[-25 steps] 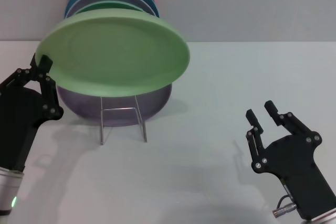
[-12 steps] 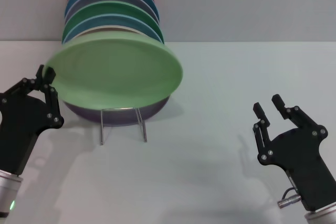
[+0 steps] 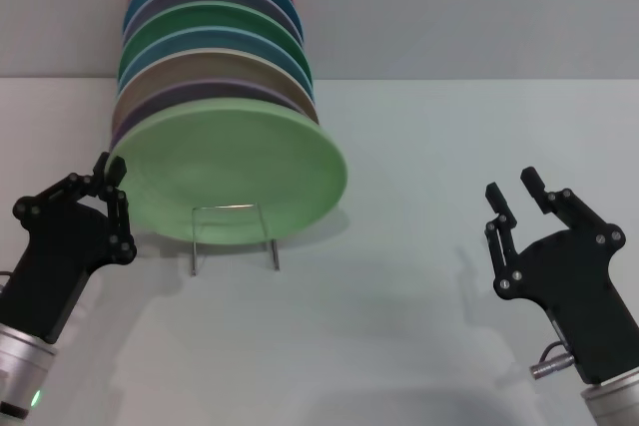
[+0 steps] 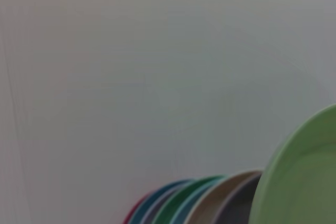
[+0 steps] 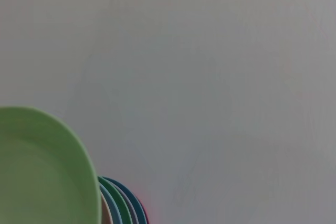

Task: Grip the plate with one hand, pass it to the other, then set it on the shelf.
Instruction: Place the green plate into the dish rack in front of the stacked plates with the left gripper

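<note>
The light green plate (image 3: 235, 172) stands tilted at the front of a row of plates, its lower edge down at the wire shelf (image 3: 232, 236). My left gripper (image 3: 116, 187) is at the plate's left rim and looks shut on it. My right gripper (image 3: 517, 195) is open and empty, well to the right of the plate and low over the table. The plate also shows in the left wrist view (image 4: 304, 177) and in the right wrist view (image 5: 42, 171).
Several other plates (image 3: 215, 42) in tan, lavender, blue, emerald and red stand upright in a row behind the green one. They also show in the left wrist view (image 4: 199, 203). The white table (image 3: 399, 296) lies between the two grippers.
My left gripper has lowered the green plate from above the row and brought it down onto the front of the shelf. My right gripper has drawn slightly to the right.
</note>
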Robot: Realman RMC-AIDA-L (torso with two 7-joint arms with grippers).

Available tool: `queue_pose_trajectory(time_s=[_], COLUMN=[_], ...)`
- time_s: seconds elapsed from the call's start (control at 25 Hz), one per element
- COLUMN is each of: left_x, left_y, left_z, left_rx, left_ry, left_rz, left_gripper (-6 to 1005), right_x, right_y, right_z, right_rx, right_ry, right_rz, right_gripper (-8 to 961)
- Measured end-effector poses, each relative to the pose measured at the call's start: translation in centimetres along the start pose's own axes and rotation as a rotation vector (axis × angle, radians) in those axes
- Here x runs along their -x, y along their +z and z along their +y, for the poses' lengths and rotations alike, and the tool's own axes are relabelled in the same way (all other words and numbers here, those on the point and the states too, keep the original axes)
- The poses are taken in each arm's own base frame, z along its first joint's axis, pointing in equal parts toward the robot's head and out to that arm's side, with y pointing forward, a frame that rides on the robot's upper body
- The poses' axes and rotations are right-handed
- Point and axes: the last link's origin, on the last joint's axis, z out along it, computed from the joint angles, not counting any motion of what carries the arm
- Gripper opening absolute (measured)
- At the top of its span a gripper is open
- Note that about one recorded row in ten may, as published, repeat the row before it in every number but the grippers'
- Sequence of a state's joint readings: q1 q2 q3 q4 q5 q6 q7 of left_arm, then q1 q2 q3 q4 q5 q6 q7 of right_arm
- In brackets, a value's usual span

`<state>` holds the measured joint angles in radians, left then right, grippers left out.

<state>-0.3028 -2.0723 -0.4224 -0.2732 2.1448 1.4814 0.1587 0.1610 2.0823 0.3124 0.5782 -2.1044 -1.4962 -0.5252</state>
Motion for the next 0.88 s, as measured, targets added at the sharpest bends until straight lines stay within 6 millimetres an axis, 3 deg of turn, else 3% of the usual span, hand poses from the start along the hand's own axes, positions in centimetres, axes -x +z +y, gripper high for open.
queue_pose_trajectory(time_s=[0.12,0.48,0.8,0.88], left_x=[0.4,0.5,-2.0,-2.1], left_y=[0.0,-0.7,-5.5,-5.8], left_z=[0.1,0.0,0.2,0.0], left_rx=[0.006,-0.004,-0.071,-0.090], left_ry=[-0.008,-0.011,-0.042,-0.070], left_rz=[-0.026,-0.033,0.113,0.122], left_gripper=[36,197,436,510], right_x=[0.0,-0.6,-1.9,-2.2], right_y=[0.3,1.5,3.4,3.7], right_z=[-0.2,-1.4,-4.7,-5.3], right_rx=[-0.004,-0.051,-0.199,-0.217], right_ry=[-0.004,-0.023,-0.038,-0.036], right_rz=[-0.004,0.012,0.063,0.072], right_gripper=[294,306,317,319])
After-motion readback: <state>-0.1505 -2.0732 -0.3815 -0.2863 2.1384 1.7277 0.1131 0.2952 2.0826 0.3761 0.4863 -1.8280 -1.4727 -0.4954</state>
